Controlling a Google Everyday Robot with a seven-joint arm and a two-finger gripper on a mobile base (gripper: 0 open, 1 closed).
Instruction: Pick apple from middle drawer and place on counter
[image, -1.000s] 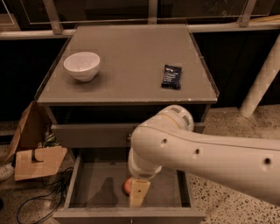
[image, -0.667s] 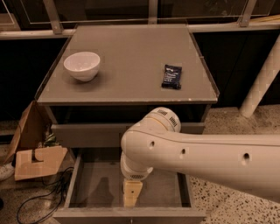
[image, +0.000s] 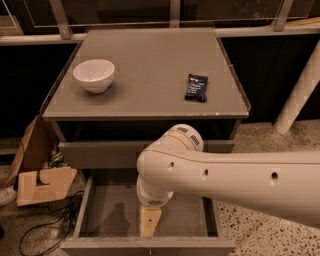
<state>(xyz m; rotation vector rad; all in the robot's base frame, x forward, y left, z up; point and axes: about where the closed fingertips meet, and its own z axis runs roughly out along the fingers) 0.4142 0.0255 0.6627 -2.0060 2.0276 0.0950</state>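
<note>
Here the hand (image: 150, 222) sits low in the middle drawer (image: 107, 220), near its front wall — whether it grips anything we cannot tell, and the apple is hidden, presumably beneath it. We would lift out clear of the bench (image: 150, 65) edge — open room lies between the white bowl (image: 94, 75) and dark packet (image: 196, 87).

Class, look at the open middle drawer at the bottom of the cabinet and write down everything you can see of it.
The middle drawer stands open beneath a closed drawer front. It is wide, shallow and matte grey, with a flat floor and low side walls. The robot arm reaches over it, hiding part of the floor, and the gripper hangs inside near the front centre. The floor that shows is bare but for a shadow at left.
</note>
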